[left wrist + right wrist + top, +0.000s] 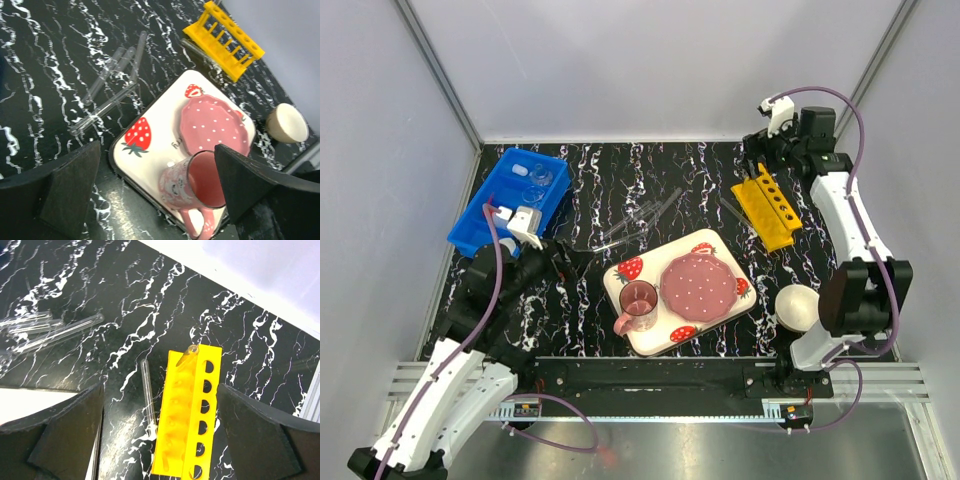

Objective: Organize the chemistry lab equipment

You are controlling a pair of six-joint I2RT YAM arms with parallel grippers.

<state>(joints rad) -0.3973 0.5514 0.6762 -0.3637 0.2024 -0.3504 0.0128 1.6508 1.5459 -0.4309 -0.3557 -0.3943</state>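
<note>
Several thin glass tubes (pixel 638 220) lie loose on the black marbled table; they also show in the left wrist view (pixel 110 95) and the right wrist view (pixel 50 329). The yellow holed rack (pixel 767 205) lies at the back right. In the right wrist view one tube (pixel 192 350) sits in the rack's (pixel 192 425) end hole, and another tube (pixel 148 395) lies beside the rack. My right gripper (pixel 160 435) is open above the rack. My left gripper (pixel 160 200) is open and empty over the table just left of the tray's back left corner. Clear glassware (pixel 539 177) sits in a blue bin (pixel 480 225).
A strawberry-print tray (pixel 715 242) with a pink plate (pixel 700 283) and a pink cup (pixel 638 303) fills the middle front. A white bowl (pixel 798 305) stands to its right by the right arm's base. A white item with a red part (pixel 500 212) lies in the bin, partly hidden by my left wrist.
</note>
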